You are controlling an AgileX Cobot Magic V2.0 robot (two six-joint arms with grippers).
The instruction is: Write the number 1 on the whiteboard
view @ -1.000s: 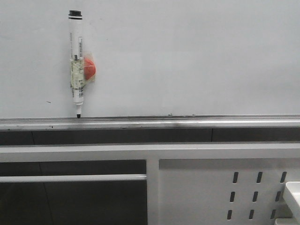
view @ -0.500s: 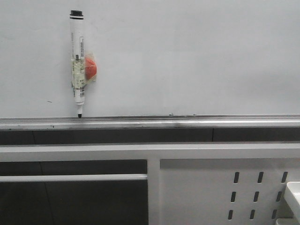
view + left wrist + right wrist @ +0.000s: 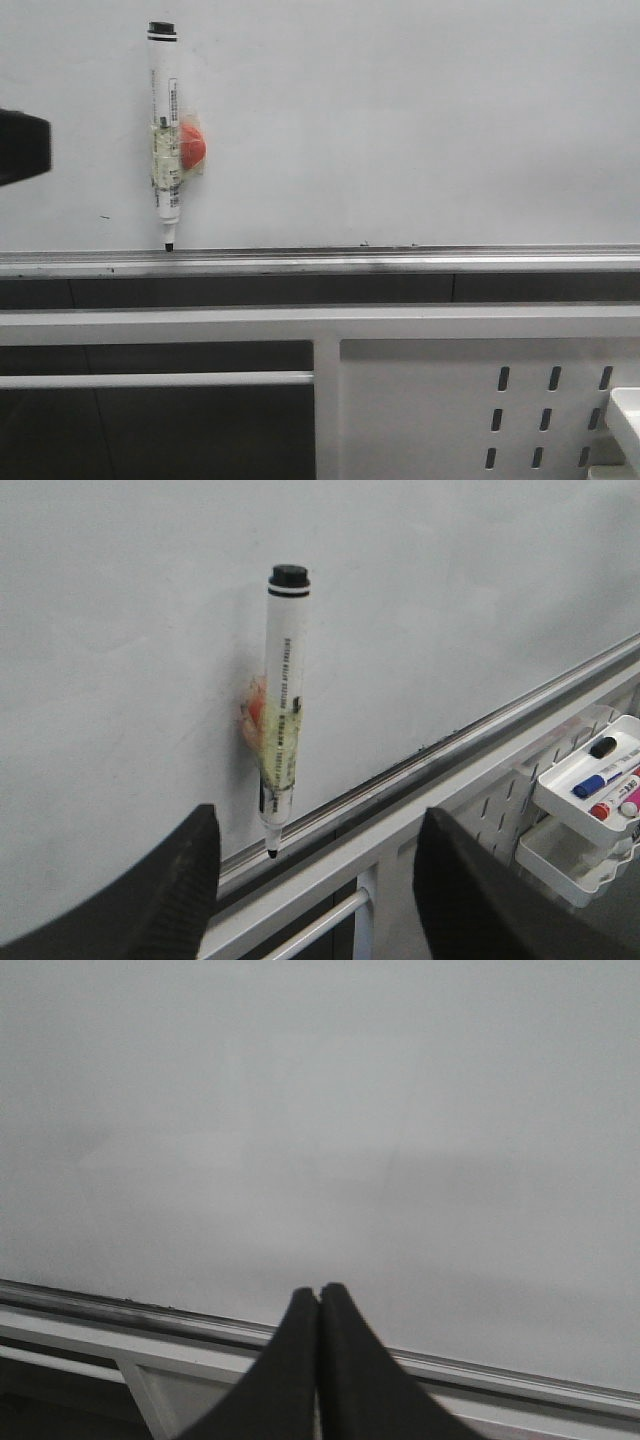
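The whiteboard (image 3: 400, 120) stands bare of any stroke: no number 1 shows on it in any view, so by these pictures the writing itself has not begun. A marker pen (image 3: 164, 135) hangs upright against the board near its left edge, cap end up and tip down, the tip just above the silver-grey ledge (image 3: 400, 262) along the board's lower edge; a red blob (image 3: 191, 147) taped to its barrel appears to hold it there.

The left gripper (image 3: 315, 865) faces the pen, its fingers (image 3: 175, 885) spread wide with nothing between them, the pen's tip showing in the gap but well apart from either finger. In the front view a dark shape (image 3: 22, 147) at the left edge of frame is probably part of that arm. The right gripper (image 3: 319, 1305) points at a blank stretch of board, its fingers pressed together and holding nothing.

What looks left: taking hold of the pen, pulling it off the board, and drawing the stroke. A tray of spare markers (image 3: 590, 800) hangs on the perforated panel (image 3: 480, 400) below the ledge's right end.
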